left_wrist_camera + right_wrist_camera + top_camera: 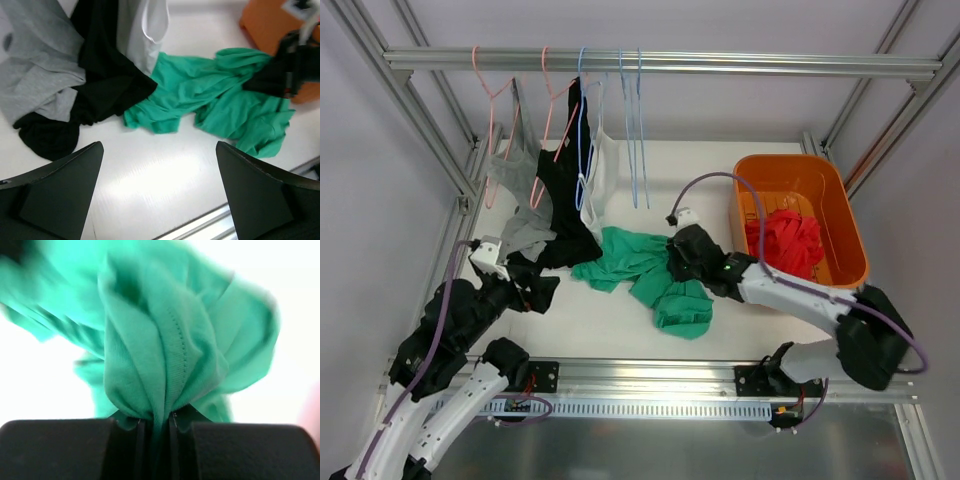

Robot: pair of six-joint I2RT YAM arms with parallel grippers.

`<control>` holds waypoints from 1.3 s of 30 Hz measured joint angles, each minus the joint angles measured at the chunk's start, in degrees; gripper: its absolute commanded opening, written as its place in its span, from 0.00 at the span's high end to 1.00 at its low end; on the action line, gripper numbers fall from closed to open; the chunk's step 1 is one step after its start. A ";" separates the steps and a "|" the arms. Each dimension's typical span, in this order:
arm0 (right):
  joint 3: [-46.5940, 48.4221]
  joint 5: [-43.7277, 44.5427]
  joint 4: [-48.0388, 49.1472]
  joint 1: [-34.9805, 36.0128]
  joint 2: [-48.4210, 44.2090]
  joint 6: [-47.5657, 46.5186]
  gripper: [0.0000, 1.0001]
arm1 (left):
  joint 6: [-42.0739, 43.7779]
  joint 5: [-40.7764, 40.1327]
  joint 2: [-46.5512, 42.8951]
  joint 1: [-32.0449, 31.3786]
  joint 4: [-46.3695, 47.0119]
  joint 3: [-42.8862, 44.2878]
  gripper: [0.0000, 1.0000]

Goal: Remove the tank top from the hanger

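White tabletop [610, 320] beneath hanger rail [720, 62]: green tank top [640, 262], already unhung, heaped directly under right gripper [676, 265], which pinches a fold, probably for carrying to orange bin [788, 160] alongside; left gripper [542, 290] spread wide, empty.

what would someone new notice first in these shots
The bright green top sprawls mid-table, with a fold of it pinched in the shut right hand. To the right sits an orange bin with a red cloth inside. At the back left, a grey garment and a black garment droop from hangers on the rail.
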 measured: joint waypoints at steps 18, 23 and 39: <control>37.97 13.49 -20.59 -1.40 -25.38 -19.19 1.00 | -0.52 -9.55 -3.37 0.00 1.31 -0.20 0.01; 48.89 18.71 -23.85 -2.54 -24.00 -25.18 1.00 | -0.57 -9.79 -3.39 0.00 1.31 -0.20 0.01; 45.79 0.68 -32.09 -46.29 -11.47 -20.74 1.00 | -2.03 -13.86 -7.37 0.00 1.36 -0.28 0.01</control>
